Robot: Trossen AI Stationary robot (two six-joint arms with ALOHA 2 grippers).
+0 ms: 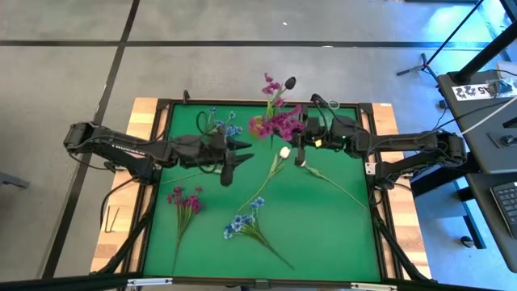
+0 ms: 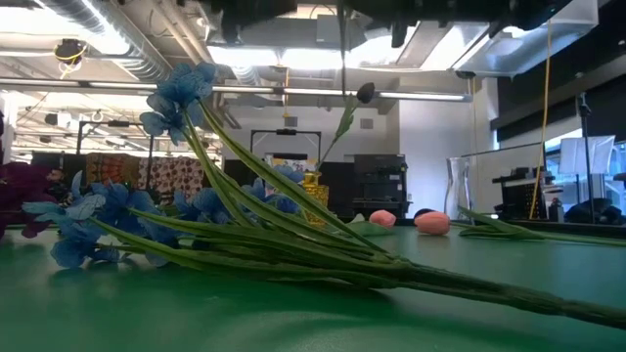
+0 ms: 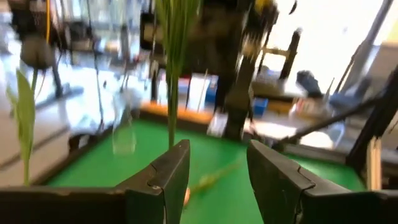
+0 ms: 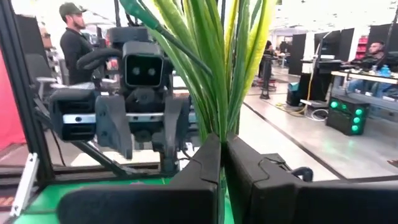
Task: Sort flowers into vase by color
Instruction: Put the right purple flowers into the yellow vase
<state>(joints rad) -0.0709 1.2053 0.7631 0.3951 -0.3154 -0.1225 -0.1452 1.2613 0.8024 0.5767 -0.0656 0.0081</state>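
My right gripper (image 1: 300,136) hovers over the far middle of the green table (image 1: 323,234), shut on a magenta spray (image 1: 276,123) whose blooms stand up above it. My left gripper (image 1: 236,155) faces it from the left, open and empty (image 3: 217,180). On the table lie a second magenta spray (image 1: 186,202), a blue spray (image 1: 242,222) and a pale tulip (image 1: 284,151), each flat on its stem. A clear glass vase (image 2: 468,200) stands toward the far right. More blue blooms (image 1: 222,125) show at the far left. My right gripper pinches the spray's bundle of green stems (image 4: 217,127) between its two fingers. The fingers reach in level from the table's right and lie across the stems. The spray stands upright, blooms up. A stem (image 2: 342,59) hangs below, clear of the table.
The table has a raised dark frame (image 1: 371,174) all round. A second tulip and its long stem (image 1: 335,184) lie right of centre. The near right part of the green surface is bare. People stand in the room beyond the table.
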